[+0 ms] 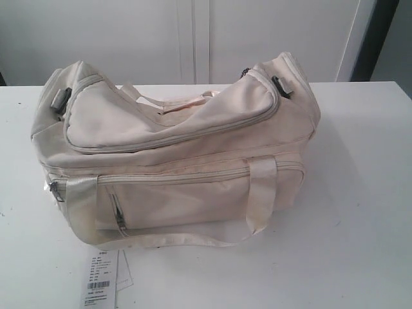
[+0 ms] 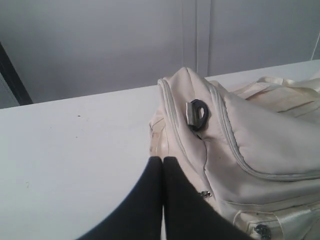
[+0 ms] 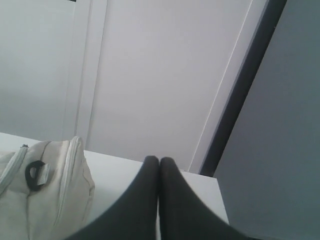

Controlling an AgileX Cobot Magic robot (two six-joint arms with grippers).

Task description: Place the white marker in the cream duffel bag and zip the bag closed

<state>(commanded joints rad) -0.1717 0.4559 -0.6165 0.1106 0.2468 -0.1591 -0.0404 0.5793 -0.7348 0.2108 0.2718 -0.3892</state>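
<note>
Bag (image 1: 187, 129) | tag (image 1: 100, 283) (exterior only) | left end effector (image 2: 162, 162), right end effector (image 3: 159, 162) pinched closed

Cream duffel bag (image 1: 174, 161) — upright on table (image 1: 360, 212), top zip seemingly closed, handles slack.

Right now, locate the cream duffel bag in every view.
Exterior view: cream duffel bag fills the centre.
Left wrist view: cream duffel bag on the right half.
Right wrist view: cream duffel bag in the lower left corner.
Shared landmark: white table beneath it.
</note>
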